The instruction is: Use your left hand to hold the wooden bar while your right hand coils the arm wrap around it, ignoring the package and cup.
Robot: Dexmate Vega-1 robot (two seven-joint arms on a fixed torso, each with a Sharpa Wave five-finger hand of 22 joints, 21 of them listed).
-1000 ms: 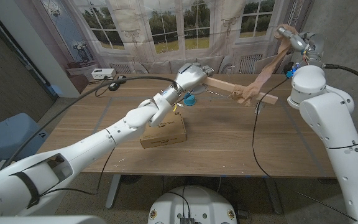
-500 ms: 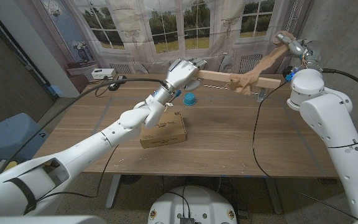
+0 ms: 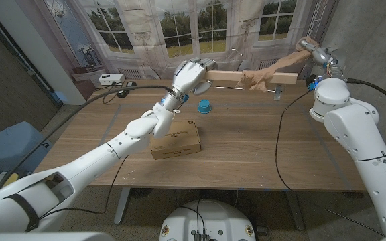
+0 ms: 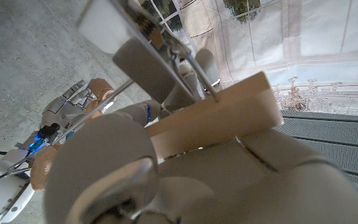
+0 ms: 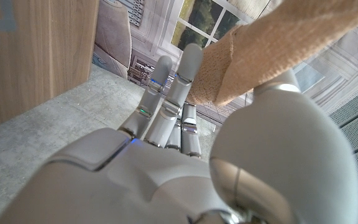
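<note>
My left hand [image 3: 191,76] grips one end of the wooden bar [image 3: 230,79] and holds it level, high above the table's far side. The bar [image 4: 213,121] runs out from that hand's fingers in the left wrist view. A tan arm wrap [image 3: 273,68] is bunched around the bar near its right end, and its free tail stretches up to my right hand [image 3: 313,49], which holds it raised at the far right. The wrap [image 5: 272,46] crosses my right hand [image 5: 185,168] in the right wrist view.
A brown cardboard package [image 3: 176,140] lies on the wooden table [image 3: 260,147] left of centre. A blue cup [image 3: 205,106] stands behind it, below the raised bar. Black cables trail across the table's far left and right side. Curtained windows stand behind.
My left hand has lifted the bar higher and levelled it. My right hand has lowered a little, pulling the wrap tail flatter, and the wrapped bunch has shifted along with the bar.
</note>
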